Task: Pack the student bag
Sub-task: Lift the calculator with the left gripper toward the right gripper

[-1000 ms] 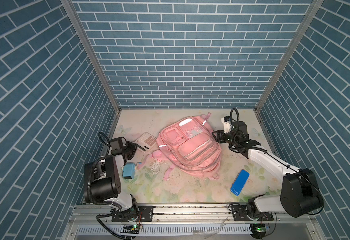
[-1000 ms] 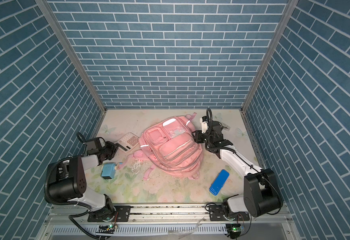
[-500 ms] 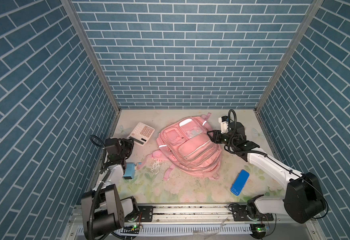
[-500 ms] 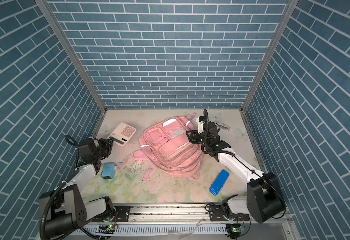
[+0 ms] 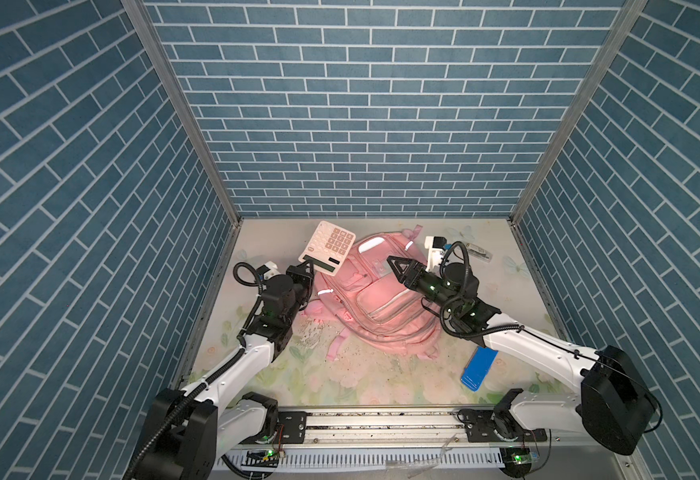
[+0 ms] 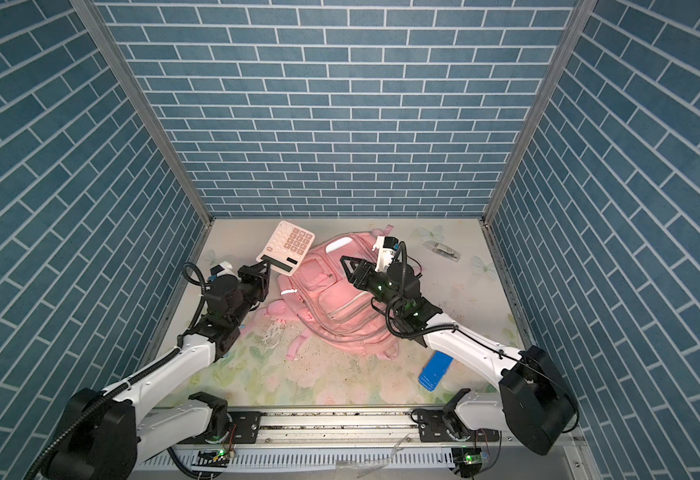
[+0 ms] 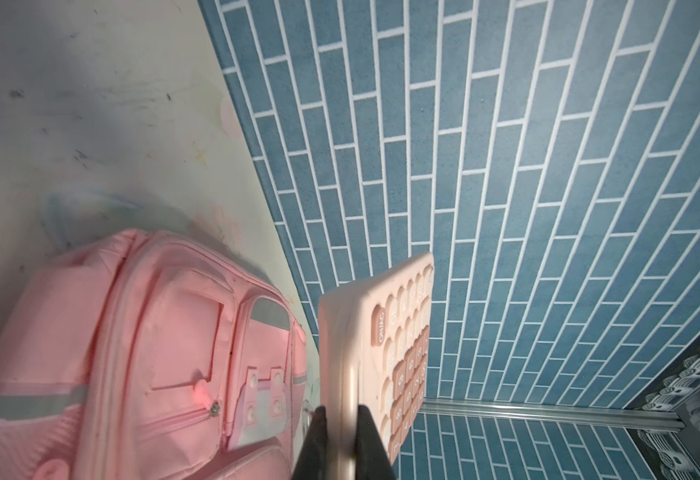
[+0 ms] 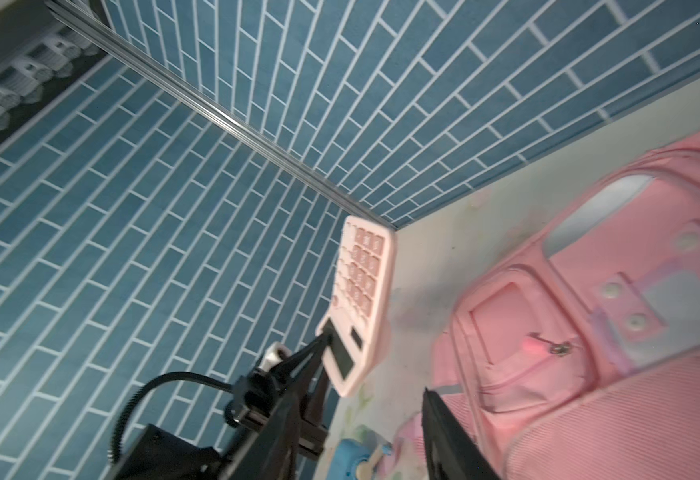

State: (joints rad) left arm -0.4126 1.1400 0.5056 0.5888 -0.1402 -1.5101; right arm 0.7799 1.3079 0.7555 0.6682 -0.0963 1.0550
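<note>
The student bag (image 5: 381, 303) (image 6: 331, 303) lies flat in mid-floor, pink, front pockets up; it also shows in both wrist views (image 7: 132, 332) (image 8: 589, 332). My left gripper (image 5: 304, 265) (image 6: 266, 264) (image 7: 337, 409) is shut on the display end of a pale pink calculator (image 5: 330, 246) (image 6: 288, 245) (image 7: 381, 324) (image 8: 360, 291). The calculator hangs tilted in the air over the bag's far left corner. My right gripper (image 5: 394, 265) (image 6: 346, 264) (image 8: 364, 428) hovers open above the bag's upper pockets, with nothing between its fingers.
A blue flat case (image 5: 479, 368) (image 6: 435, 370) lies on the floor at front right beside the right arm. A small clear and silver object (image 5: 477, 251) (image 6: 443, 249) rests at the back right. A small blue item (image 8: 352, 457) sits left of the bag. Brick walls close three sides.
The left gripper has lifted the calculator off the floor and carried it up and right, to the bag's far left corner. The right gripper has moved left over the bag.
</note>
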